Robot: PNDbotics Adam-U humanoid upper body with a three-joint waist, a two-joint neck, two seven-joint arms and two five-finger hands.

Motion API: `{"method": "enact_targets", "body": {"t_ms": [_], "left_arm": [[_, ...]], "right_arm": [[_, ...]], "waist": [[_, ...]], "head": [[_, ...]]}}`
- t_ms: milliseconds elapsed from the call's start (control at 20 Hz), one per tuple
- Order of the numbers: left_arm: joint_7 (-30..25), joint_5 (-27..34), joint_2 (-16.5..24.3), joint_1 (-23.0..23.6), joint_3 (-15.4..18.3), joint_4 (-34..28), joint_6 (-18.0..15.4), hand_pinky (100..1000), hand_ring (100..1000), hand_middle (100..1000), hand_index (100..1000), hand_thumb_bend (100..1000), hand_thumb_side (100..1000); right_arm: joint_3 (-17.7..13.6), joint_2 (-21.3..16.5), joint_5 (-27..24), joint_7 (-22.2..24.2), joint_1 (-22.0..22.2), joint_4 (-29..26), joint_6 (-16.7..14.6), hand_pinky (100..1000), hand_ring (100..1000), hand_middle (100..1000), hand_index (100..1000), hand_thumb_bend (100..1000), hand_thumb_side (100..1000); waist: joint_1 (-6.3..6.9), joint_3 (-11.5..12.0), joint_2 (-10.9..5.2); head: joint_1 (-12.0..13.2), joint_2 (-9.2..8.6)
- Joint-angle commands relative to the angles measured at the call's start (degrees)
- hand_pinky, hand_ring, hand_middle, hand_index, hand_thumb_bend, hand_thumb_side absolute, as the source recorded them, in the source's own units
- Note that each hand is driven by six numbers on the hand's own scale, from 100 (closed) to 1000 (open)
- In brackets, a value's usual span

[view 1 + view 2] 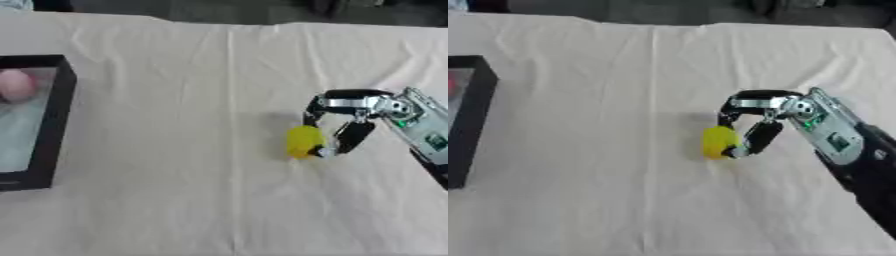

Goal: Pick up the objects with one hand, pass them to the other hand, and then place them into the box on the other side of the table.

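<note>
A small yellow object [304, 141] shows against the cream cloth right of the table's middle. My right hand [348, 118] reaches in from the right with its fingers and thumb curled round the yellow object from above and from the right side. Whether the object is lifted off the cloth I cannot tell. A black-walled box [58, 115] stands at the left edge of the table, and a pink round thing [16, 85] lies inside it at the far end. My left hand shows in neither view.
The cream tablecloth [175, 175] covers the table and has long creases. A dark strip lies beyond the table's far edge [227, 24].
</note>
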Motion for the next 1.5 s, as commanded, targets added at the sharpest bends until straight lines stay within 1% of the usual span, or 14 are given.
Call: {"method": "enact_targets", "body": {"t_ms": [50,100,250,300,450,600,850,1100,1250,1400,1500], "left_arm": [[-0.04,0.13,1.66,-0.29,0.80,-0.87,-0.15,673,733,764,793,260,634],[-0.03,0.13,1.68,-0.27,0.82,-0.88,-0.17,673,733,765,793,260,634],[-0.02,0.15,1.73,-0.26,0.86,-0.91,-0.19,673,733,765,793,259,634],[-0.02,0.16,1.75,-0.24,0.86,-0.92,-0.20,673,733,765,793,258,634],[-0.02,0.20,1.78,-0.23,0.86,-0.98,-0.23,673,734,766,793,257,634],[0.03,0.27,1.84,-0.30,0.90,-1.17,-0.31,672,734,766,793,256,633],[0.51,0.50,1.85,-0.47,0.98,-1.98,-0.71,669,731,764,789,253,622],[2.16,0.92,1.76,-0.30,1.07,-3.14,-1.75,663,728,762,785,248,604],[3.49,1.28,1.67,-0.27,0.97,-4.11,-2.88,660,727,762,785,246,599],[4.24,1.70,1.68,-0.34,0.64,-5.12,-3.91,658,727,763,786,246,594],[4.37,1.93,1.73,-0.48,0.35,-5.86,-4.50,657,726,763,786,247,592]], "right_arm": [[-1.81,-2.08,-0.95,-1.54,-0.43,-2.32,1.31,839,698,431,516,203,100],[-2.20,-2.04,-1.19,-2.32,-0.39,-2.88,1.77,838,696,426,515,244,100],[-3.06,-1.95,-2.29,-4.42,-0.14,-4.50,3.16,837,692,423,518,224,100],[-3.56,-1.89,-2.50,-5.45,-0.10,-5.08,3.73,842,687,423,523,191,100],[-4.83,-1.65,-3.35,-9.48,0.37,-7.40,5.90,844,680,414,522,150,100],[-5.65,-1.49,-4.44,-12.52,0.69,-9.18,7.68,840,678,409,523,129,100],[-6.78,-0.51,-4.88,-18.45,1.01,-12.15,10.29,833,667,394,518,100,100],[-7.51,0.73,-2.72,-25.64,1.42,-15.06,13.47,834,667,390,519,100,100],[-7.58,2.23,-0.68,-31.11,1.81,-16.65,15.71,829,666,387,519,100,100],[-6.86,4.37,0.73,-36.00,2.46,-18.21,16.64,820,664,381,517,100,100],[-6.03,5.80,0.76,-38.15,2.81,-18.82,16.72,816,663,378,517,100,100]], "waist": [[0.44,-0.13,-1.04],[0.47,-0.17,-1.04],[0.55,-0.25,-1.04],[0.59,-0.32,-1.05],[0.70,-0.45,-1.02],[0.79,-0.53,-1.02],[1.00,-0.64,-1.02],[1.11,-0.84,-1.01],[1.16,-1.02,-1.02],[1.26,-1.15,-1.04],[1.34,-1.22,-1.06]], "head": [[0.17,-0.30],[0.18,-0.31],[0.20,-0.35],[0.27,-0.33],[0.43,-0.31],[0.48,-0.42],[0.32,-1.06],[-0.45,-2.04],[-1.01,-2.54],[-1.40,-2.78],[-1.52,-2.74]]}}
